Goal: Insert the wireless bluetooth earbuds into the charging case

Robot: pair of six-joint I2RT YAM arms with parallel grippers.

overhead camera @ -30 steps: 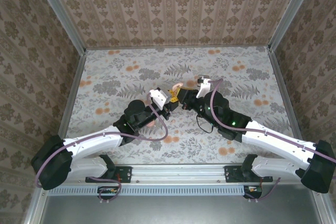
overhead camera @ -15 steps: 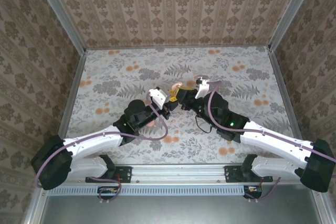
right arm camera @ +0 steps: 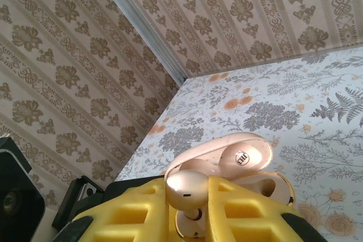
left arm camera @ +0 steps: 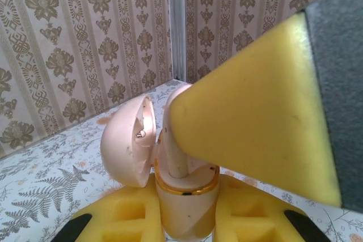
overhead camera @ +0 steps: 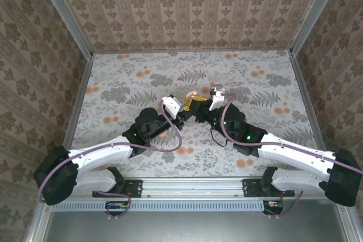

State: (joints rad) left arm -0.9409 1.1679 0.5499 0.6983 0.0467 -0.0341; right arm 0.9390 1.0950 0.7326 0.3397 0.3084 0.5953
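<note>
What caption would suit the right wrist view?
Yellow jaws pinch a cream earbud at the open pink charging case.

- You're working in a robot test cell, not a lived-in room: bare metal frame posts (overhead camera: 63, 12) edge the walls.
- Damask wallpaper (overhead camera: 193, 9) covers the flat panels, and a floral sheet (overhead camera: 125, 83) covers the table.
- A slotted metal rail (overhead camera: 193, 185) along the near edge carries the arm mounts (overhead camera: 122, 184).

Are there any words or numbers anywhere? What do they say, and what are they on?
Small dark mark inside the open lid of the charging case: too blurred to read.
No other words, numbers or signs can be read.
</note>
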